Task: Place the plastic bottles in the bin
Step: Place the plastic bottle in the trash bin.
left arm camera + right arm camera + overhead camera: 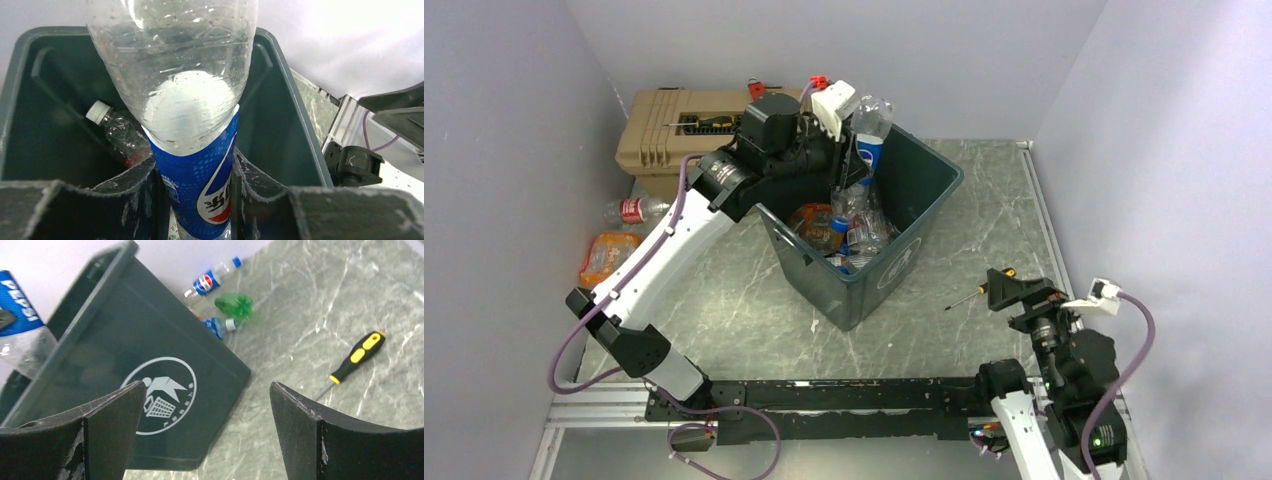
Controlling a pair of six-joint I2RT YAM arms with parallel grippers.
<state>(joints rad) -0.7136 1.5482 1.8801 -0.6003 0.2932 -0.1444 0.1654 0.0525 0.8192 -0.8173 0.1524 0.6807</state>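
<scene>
left tool (pixel 195 192) grips a blue-labelled bottle (pixel 185 100) above the bin (pixel 286 125).

Dark green-grey bin (pixel 864 290), blue-labelled clear bottle (pixel 200 170), marbled grey table (pixel 724 300).

Left arm far forward, left hand (pixel 194 196) clamped; right arm folded low, right hand (pixel 210 440) splayed wide.
</scene>
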